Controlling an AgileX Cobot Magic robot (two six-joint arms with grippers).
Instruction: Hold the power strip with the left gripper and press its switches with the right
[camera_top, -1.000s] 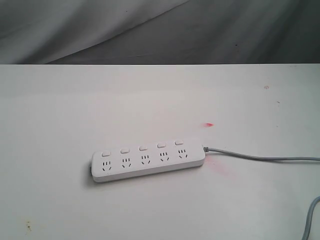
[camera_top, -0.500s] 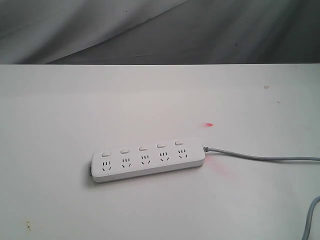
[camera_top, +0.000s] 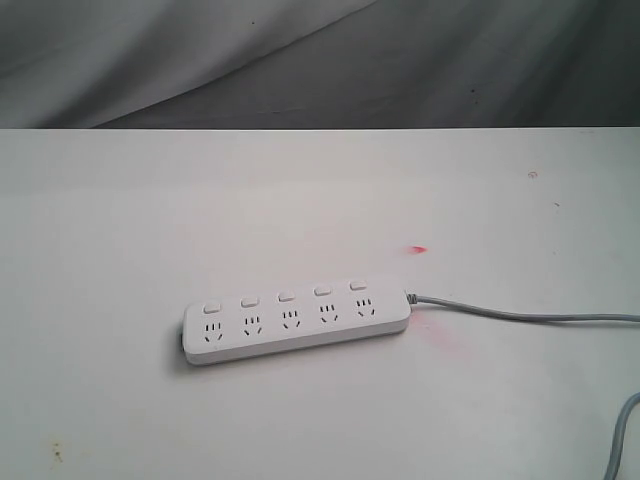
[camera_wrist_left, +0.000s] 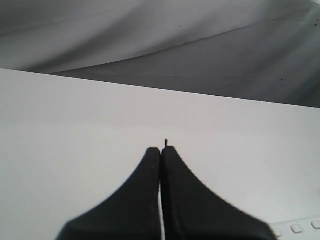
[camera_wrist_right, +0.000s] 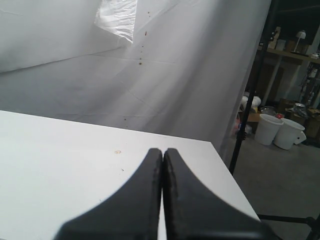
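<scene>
Exterior view: the power strip (camera_top: 296, 322) lies flat on the white desk (camera_top: 150, 220), a little left of centre and toward the near edge. Its long axis runs across the view, right end slightly farther back. Five switches (camera_top: 286, 297) sit in a row along its far edge, one above each socket set. The whole top face is in plain sight.

The grey cord (camera_top: 520, 316) leaves the right end and runs off the right side of the view. A second stretch of cord (camera_top: 624, 440) curves through the lower right corner.

A small red mark (camera_top: 418, 249) sits on the desk behind the cord end, apart from the strip. A faint pink smear (camera_top: 448, 340) lies just beside that end. I also note dark specks (camera_top: 55, 452) near the front left.

Left wrist view: the left gripper (camera_wrist_left: 161, 149) has its black fingers pressed together tip to tip, holding nothing, over bare desk. An edge of the strip with a few switches shows, apart from the fingers.

Right wrist view: the right gripper (camera_wrist_right: 163, 150) fingers are likewise pressed together and empty, near a desk corner. Past the desk, two white buckets (camera_wrist_right: 280, 131) stand on the floor; I cannot tell what is in them. A black stand pole (camera_wrist_right: 250, 85) rises beside them. Grey cloth (camera_top: 300, 60) hangs behind the desk.
</scene>
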